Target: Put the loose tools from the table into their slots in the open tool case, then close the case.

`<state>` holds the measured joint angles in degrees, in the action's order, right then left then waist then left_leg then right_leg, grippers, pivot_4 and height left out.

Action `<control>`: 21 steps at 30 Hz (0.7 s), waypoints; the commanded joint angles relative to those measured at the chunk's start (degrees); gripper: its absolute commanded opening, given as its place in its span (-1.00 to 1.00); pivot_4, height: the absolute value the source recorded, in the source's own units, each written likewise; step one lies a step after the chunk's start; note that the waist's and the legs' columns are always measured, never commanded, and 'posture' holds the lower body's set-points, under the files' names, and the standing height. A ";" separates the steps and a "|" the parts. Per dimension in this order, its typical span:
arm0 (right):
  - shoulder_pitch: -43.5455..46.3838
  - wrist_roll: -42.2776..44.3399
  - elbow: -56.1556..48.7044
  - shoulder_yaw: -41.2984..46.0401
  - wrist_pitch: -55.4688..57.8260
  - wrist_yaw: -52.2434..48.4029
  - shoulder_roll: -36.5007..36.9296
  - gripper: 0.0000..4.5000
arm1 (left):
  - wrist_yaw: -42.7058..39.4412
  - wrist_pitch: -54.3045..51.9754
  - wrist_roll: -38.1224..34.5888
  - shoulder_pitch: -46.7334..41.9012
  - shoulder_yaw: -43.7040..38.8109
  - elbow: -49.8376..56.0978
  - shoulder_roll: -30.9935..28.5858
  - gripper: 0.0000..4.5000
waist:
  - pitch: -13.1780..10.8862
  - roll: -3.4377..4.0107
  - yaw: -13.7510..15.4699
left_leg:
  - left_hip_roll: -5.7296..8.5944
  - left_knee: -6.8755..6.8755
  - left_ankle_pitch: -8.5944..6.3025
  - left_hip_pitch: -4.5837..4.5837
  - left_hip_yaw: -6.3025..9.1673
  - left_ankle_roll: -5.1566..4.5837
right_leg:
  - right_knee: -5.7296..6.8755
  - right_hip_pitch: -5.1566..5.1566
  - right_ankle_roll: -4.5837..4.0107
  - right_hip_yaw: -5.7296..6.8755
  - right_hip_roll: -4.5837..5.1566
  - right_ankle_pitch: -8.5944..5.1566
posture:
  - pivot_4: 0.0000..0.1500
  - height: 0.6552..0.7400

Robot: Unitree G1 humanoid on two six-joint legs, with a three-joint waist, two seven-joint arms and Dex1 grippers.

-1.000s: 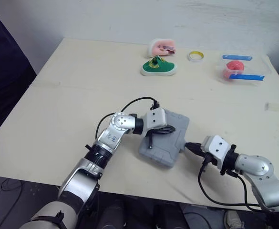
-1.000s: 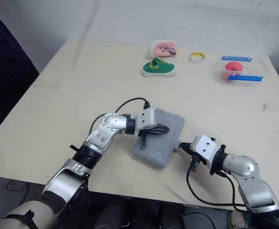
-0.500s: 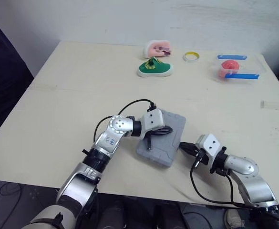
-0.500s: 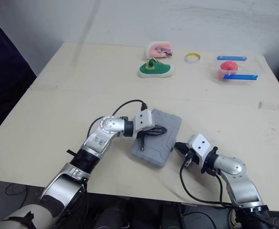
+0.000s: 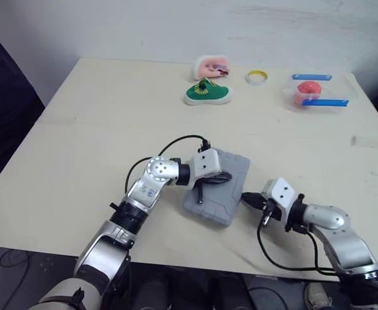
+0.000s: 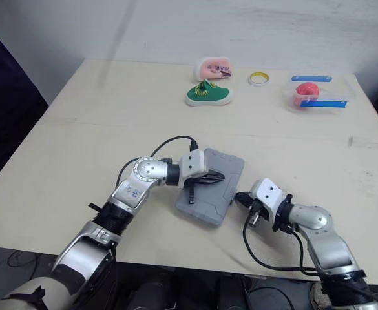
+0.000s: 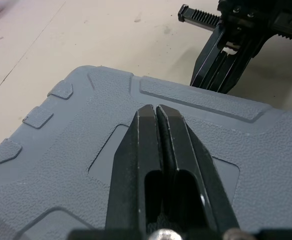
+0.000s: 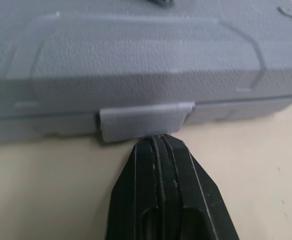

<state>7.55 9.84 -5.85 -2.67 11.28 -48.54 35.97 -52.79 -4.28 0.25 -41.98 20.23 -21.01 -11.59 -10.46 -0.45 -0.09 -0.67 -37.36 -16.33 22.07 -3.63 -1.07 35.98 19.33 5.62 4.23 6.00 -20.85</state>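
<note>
We see the grey, pebble-textured plastic tool case (image 5: pixel 224 200) lying shut, a rounded rectangle close to the near edge of the pale tabletop (image 5: pixel 98 129). Our left tool (image 7: pixel 156 108) is clenched, its tapered black fingers pressed together with the tips on the recessed lid panel. Our right tool (image 8: pixel 158 140), also clenched, touches the smooth grey latch tab (image 8: pixel 143 120) on the case's right side.

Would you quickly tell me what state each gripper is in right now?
Left gripper: closed, empty, tips over the grey tool case lid.
Right gripper: closed, empty, tips at the case's latch.
</note>
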 commanded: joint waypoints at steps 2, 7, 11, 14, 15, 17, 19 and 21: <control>1.98 0.14 -1.28 -1.85 -0.85 -1.31 -0.85 -1.00 | -0.69 -2.77 2.16 4.01 3.03 -4.34 -0.09 -0.98 | 0.26 0.00 -0.14 | 0.00 0.03 0.00 -0.02 -0.01 0.01 | 0.00 0.00 0.00 -0.01 -0.01 0.00 | 1.00 1.00; 3.14 -0.69 -0.59 -2.91 -1.49 -1.47 -1.59 -1.00 | -0.71 -2.76 2.17 4.33 3.00 -4.78 -0.39 -0.98 | 0.45 -0.09 -0.33 | -0.01 0.16 0.02 -0.15 -0.08 0.03 | -0.01 -0.03 -0.01 -0.10 -0.02 0.00 | 1.00 1.00; 4.23 -0.44 -0.50 -4.17 -0.83 -2.75 -2.40 -1.00 | -1.28 -2.63 2.39 4.81 3.48 -6.27 -0.66 -0.98 | 0.46 -0.11 -0.80 | -0.04 0.33 -0.03 -0.58 -0.14 0.10 | -0.09 -0.40 -0.06 -0.18 -0.03 -0.02 | 1.00 1.00; 5.19 0.12 0.64 -4.84 -0.61 -4.59 -2.61 -1.00 | -1.37 -2.19 2.68 4.82 3.67 -7.56 -0.73 -0.98 | 0.55 -0.07 -1.19 | -0.14 0.39 -0.32 -0.94 -0.10 0.01 | -0.24 -0.76 -0.12 -0.15 -0.08 -0.06 | 1.00 1.00; 5.40 0.28 0.97 -4.91 -0.62 -5.07 -2.64 -1.00 | -1.36 -2.10 2.75 4.80 3.70 -7.83 -0.72 -0.98 | 0.62 -0.04 -1.27 | -0.15 0.39 -0.32 -0.94 -0.09 0.03 | -0.25 -0.77 -0.12 -0.14 -0.09 -0.06 | 1.00 1.00; 6.44 0.13 3.11 -3.97 -1.83 -4.68 -3.21 -1.00 | -1.38 -1.99 2.60 5.17 3.39 -8.07 -0.86 -0.98 | 0.70 0.00 -1.41 | -0.16 0.39 -0.33 -0.99 -0.07 0.04 | -0.30 -0.83 -0.12 -0.14 -0.09 -0.06 | 1.00 1.00; 7.32 0.11 3.82 -3.18 -1.94 -4.89 -2.92 -1.00 | -1.55 -1.53 2.42 5.18 2.81 -8.29 -1.12 -0.98 | 0.77 -0.03 -1.53 | -0.17 0.38 -0.34 -1.01 -0.07 0.04 | -0.30 -0.85 -0.13 -0.14 -0.09 -0.06 | 1.00 1.00; 7.09 1.39 2.51 -1.36 -0.95 -5.88 -1.61 -1.00 | -2.36 0.28 1.47 5.27 1.75 -7.90 -1.28 -0.98 | 0.78 -0.01 -1.56 | -0.18 0.37 -0.37 -1.02 -0.07 0.01 | -0.30 -0.85 -0.13 -0.15 -0.09 -0.06 | 1.00 1.00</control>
<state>13.07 8.45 -0.02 -5.11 11.35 -53.36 34.42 -53.69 -2.97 0.11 -41.01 19.04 -23.24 -12.51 -9.68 -0.46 -1.66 -0.85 -36.98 -16.71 21.06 -3.70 -1.06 35.69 18.49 5.49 4.07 5.92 -20.91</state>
